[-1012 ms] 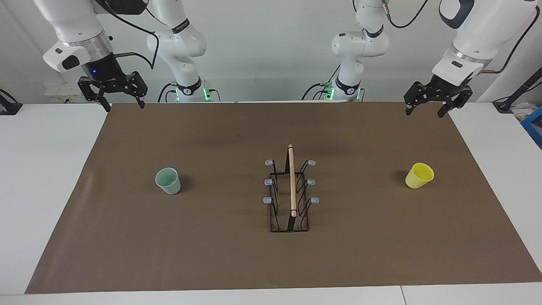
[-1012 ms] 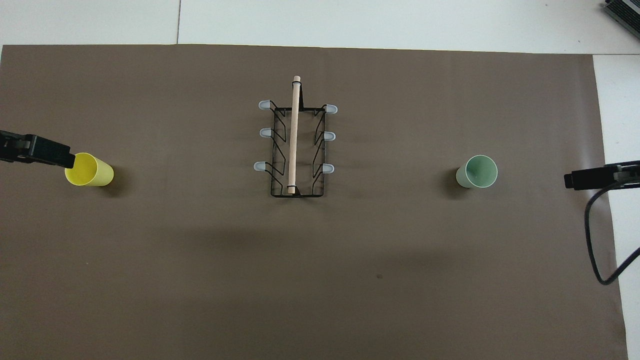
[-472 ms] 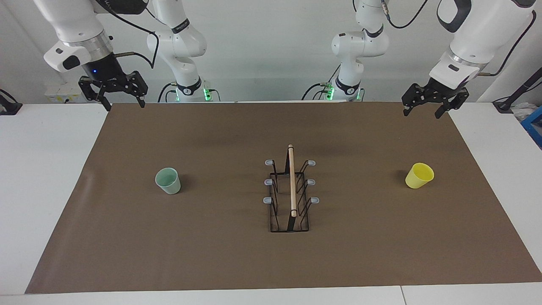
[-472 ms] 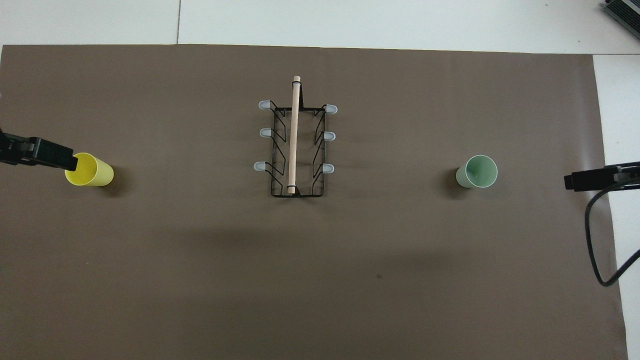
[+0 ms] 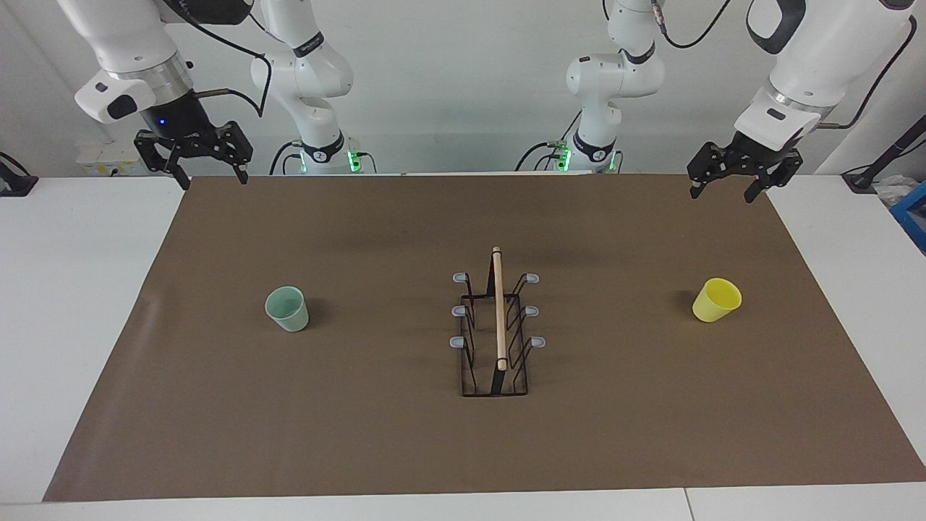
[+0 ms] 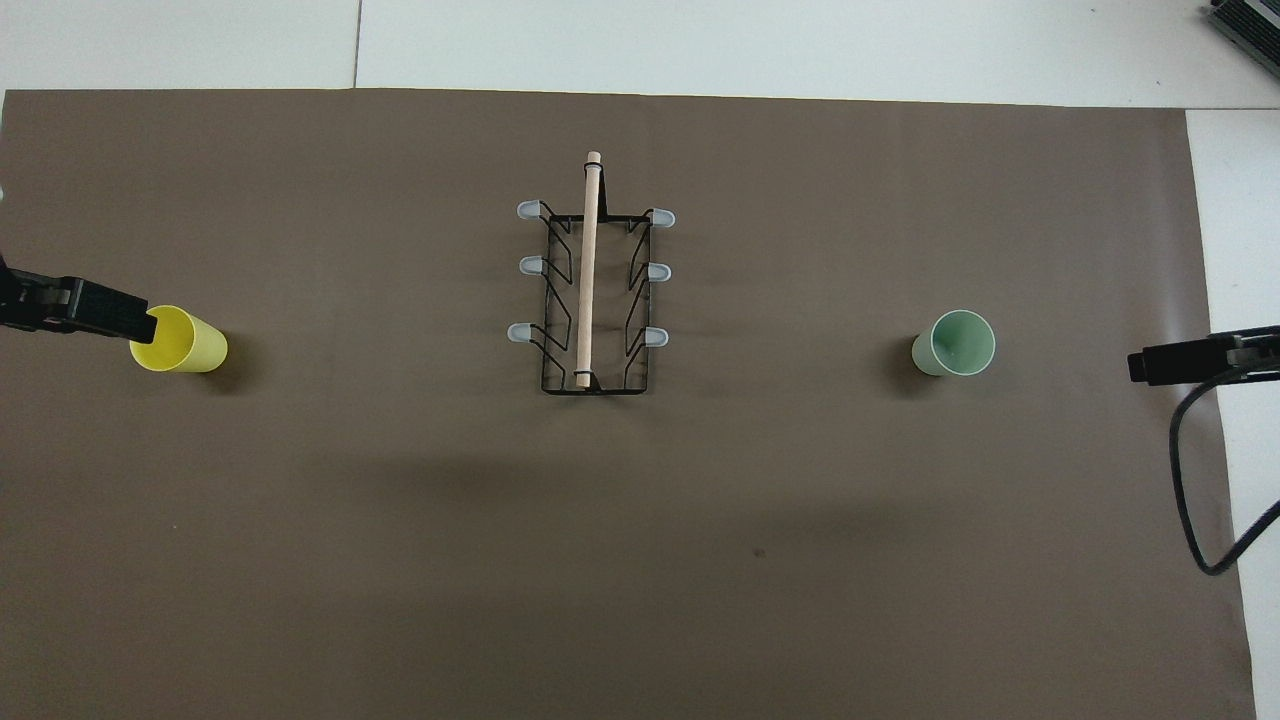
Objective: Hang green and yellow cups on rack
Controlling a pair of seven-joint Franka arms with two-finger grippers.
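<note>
Bright, even room light from above; both views sharp. Soft, short shadows sit beside the pale mint green plastic cup (image 5: pixel 287 309) and the bright yellow plastic cup (image 5: pixel 716 299).

Bench (image 5: pixel 72 325) white, covered by plain brown mat (image 5: pixel 362 434). One cup (image 5: pixel 287 309) pale mint green, the other cup (image 5: pixel 716 299) bright yellow. Rack (image 5: pixel 495 340): black wire, light wood rod, grey prong tips. Arms white; both end effectors black.

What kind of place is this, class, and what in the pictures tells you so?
Most likely a robotics lab: two white arms mounted at a white table, a brown mat as workspace, and only test props on it: rack, green cup, yellow cup.
</note>
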